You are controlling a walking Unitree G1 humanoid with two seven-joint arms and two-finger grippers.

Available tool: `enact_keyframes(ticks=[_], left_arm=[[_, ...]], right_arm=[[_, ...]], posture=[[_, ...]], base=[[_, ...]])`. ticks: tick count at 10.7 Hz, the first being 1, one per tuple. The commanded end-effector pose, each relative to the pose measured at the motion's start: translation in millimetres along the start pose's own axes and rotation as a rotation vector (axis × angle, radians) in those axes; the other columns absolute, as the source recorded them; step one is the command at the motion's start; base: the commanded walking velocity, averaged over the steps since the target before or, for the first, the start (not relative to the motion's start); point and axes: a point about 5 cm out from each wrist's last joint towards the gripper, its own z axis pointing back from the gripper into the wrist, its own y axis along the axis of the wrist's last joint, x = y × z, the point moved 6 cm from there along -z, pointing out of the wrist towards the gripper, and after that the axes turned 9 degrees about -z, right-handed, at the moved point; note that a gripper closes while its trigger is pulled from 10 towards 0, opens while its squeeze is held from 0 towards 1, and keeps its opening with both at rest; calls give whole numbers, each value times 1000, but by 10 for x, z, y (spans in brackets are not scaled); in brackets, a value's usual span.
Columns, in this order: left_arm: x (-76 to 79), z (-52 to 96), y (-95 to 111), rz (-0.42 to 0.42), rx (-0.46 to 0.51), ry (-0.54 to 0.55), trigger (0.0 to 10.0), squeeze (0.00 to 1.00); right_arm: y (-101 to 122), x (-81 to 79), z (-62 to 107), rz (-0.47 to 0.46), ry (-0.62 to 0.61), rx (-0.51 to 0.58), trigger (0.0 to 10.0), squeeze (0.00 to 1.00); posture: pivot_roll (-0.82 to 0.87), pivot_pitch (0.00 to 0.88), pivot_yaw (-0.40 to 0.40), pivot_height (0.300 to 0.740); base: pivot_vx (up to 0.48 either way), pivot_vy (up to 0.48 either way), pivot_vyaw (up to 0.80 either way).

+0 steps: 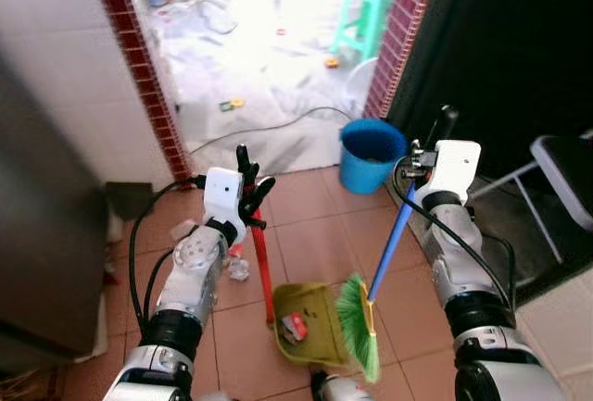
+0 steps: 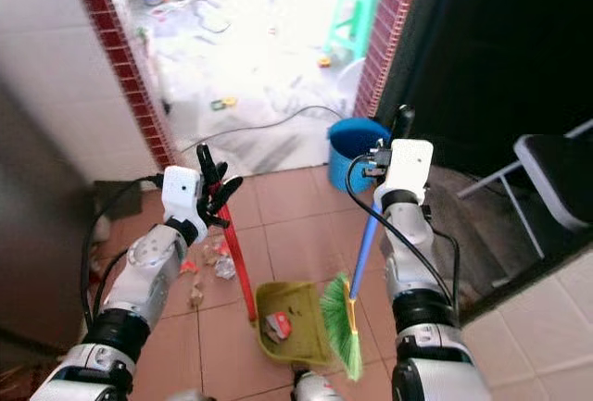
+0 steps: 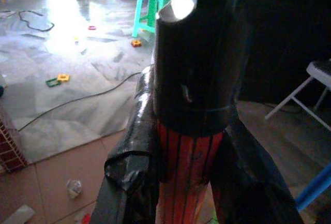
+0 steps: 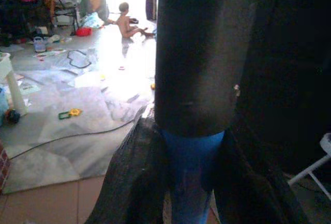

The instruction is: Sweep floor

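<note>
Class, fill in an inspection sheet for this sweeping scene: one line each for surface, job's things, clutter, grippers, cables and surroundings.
Surface: terracotta tile floor, meeting pale marble floor at the doorway.
Job's things: green dustpan on a red handle, holding a red-and-white scrap; green broom on a blue handle, bristles at the pan's edge.
Clutter: crumpled litter on tiles left of the pan; small toys on the marble.
Grippers: left gripper shut on the red handle; right gripper shut on the blue handle.
Cables: black cable across the marble.
Surroundings: blue bucket, green stool, brick-red door frame, folding chair.
</note>
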Motion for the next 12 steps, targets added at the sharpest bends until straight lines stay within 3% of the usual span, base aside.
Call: enact_keyframes(ticks=[1,10,12], left_arm=[[-34,-10,133,-5,46,10,10000,0],[13,-32,138,17,41,-12,10000,0],[37,-10,81,29,28,-13,10000,0]], right_arm=[[102,-55,-38,6,16,39,10000,0],[81,-107,-42,9,24,40,10000,0],[-31,-89,9,8,14,15,10000,0]], posture=[[-42,0,-3,740],[-41,0,-5,740],[-39,0,-3,740]], base=[[0,0,0],[0,-303,0],[0,-386,0]])
